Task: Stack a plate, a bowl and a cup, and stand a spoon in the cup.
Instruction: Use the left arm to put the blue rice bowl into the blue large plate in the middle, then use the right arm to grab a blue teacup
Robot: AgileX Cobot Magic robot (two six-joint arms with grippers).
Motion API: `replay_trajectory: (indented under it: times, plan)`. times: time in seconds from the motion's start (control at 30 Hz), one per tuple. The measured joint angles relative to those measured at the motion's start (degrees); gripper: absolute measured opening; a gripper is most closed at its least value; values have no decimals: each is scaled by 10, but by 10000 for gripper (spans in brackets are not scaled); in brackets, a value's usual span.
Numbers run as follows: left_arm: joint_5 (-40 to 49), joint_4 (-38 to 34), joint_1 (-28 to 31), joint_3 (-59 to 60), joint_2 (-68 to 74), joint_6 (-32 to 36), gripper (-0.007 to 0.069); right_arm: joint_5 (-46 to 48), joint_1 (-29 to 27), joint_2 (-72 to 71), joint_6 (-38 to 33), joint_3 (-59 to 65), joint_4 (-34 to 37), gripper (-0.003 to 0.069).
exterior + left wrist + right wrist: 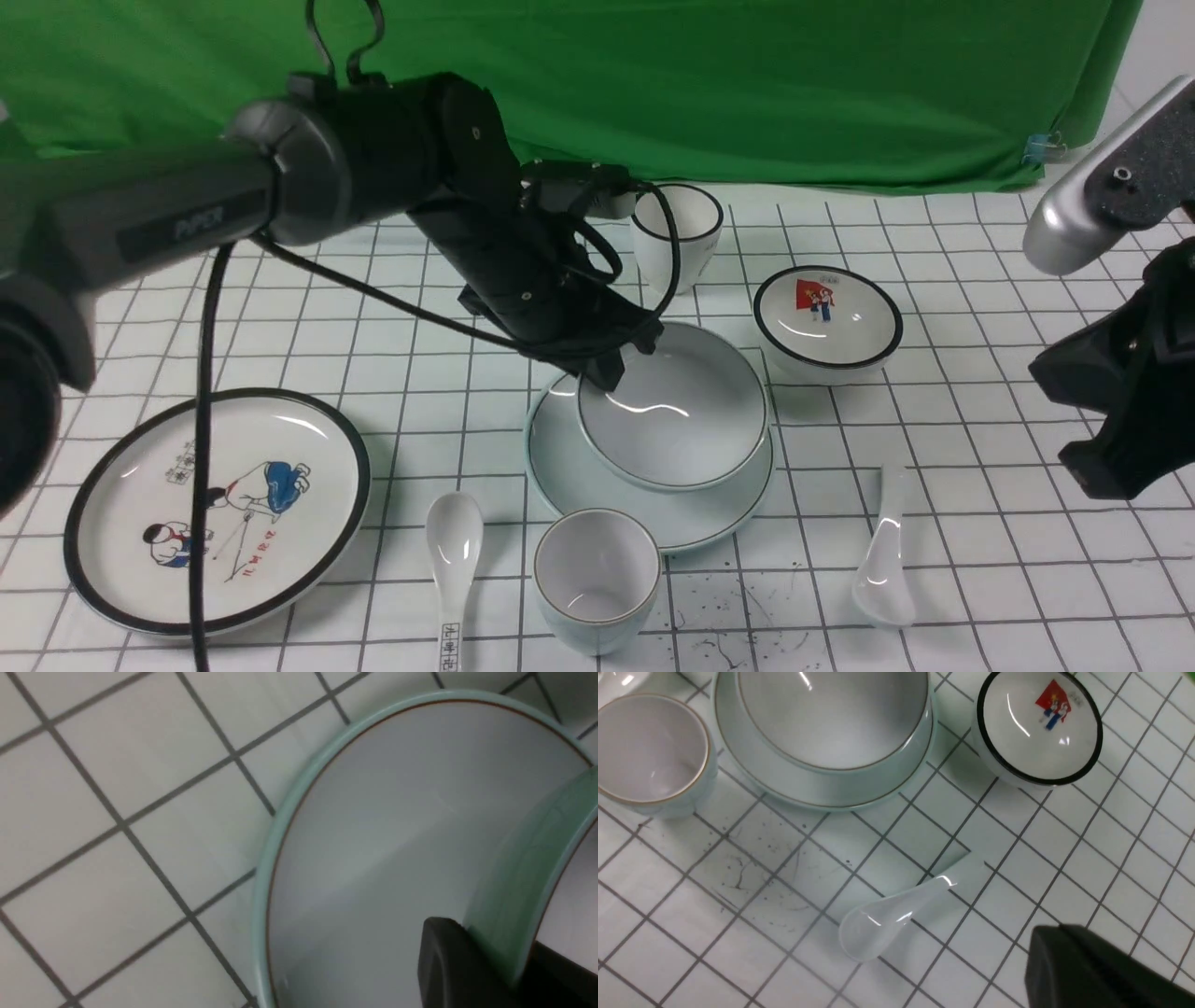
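The pale blue-green plate point(569, 471) lies mid-table. The matching bowl point(677, 415) sits over its far right part, tilted. My left gripper point(611, 369) is shut on the bowl's far-left rim. In the left wrist view one finger is outside the bowl wall point(528, 858) and one inside, with the plate point(364, 835) below. The short cup point(597, 579) stands empty in front of the plate. The plain white spoon point(887, 551) lies to the right, also seen from the right wrist as the spoon point(896, 914). My right gripper point(1059, 928) hovers shut and empty above the table near it.
A black-rimmed cartoon plate point(219, 509) lies front left. A spoon with a printed handle point(455, 560) lies beside the cup. A black-rimmed cartoon bowl point(827, 317) sits right of the stack and a tall black-rimmed cup point(677, 233) behind it. A green cloth hangs at the back.
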Motion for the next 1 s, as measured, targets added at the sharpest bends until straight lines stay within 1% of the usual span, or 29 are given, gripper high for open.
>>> replay_trajectory:
  times: [0.27,0.33,0.43,0.47,0.5,0.53,0.57,0.67,0.77,0.8,0.83,0.87,0.9,0.93,0.97,1.0]
  plan:
    - [-11,15,0,1,20,-10,2,1,0,0,1,0,0,14]
    - [-11,19,0,1,25,-11,31,0,0,0,2,0,0,14]
    - [-7,44,0,1,25,-18,114,-6,0,0,2,0,0,14]
    - [-6,47,0,-1,25,-19,122,-6,0,0,2,0,0,14]
    - [10,78,0,-9,19,-37,193,-12,0,0,2,-1,0,14]
    - [16,94,0,-13,15,-44,218,-12,0,0,2,-2,0,15]
    - [31,114,0,-26,4,-53,269,-10,0,2,2,-4,0,19]
    - [66,168,0,-63,-39,-66,375,2,0,14,2,-23,6,49]
    - [86,206,0,-85,-101,-87,428,28,4,38,2,-48,12,116]
    - [88,216,0,-87,-112,-91,432,30,7,42,2,-50,12,128]
    - [96,244,0,-86,-162,-108,431,48,20,61,2,-66,12,181]
    - [96,248,0,-86,-168,-111,429,50,24,66,2,-66,12,188]
    - [99,269,0,-78,-208,-126,407,58,39,80,2,-80,12,233]
    - [100,283,0,-67,-237,-136,382,61,55,93,2,-87,12,259]
    - [100,294,0,-47,-273,-146,342,62,81,111,2,-96,13,282]
    - [99,299,0,-24,-303,-153,301,59,100,123,2,-103,13,290]
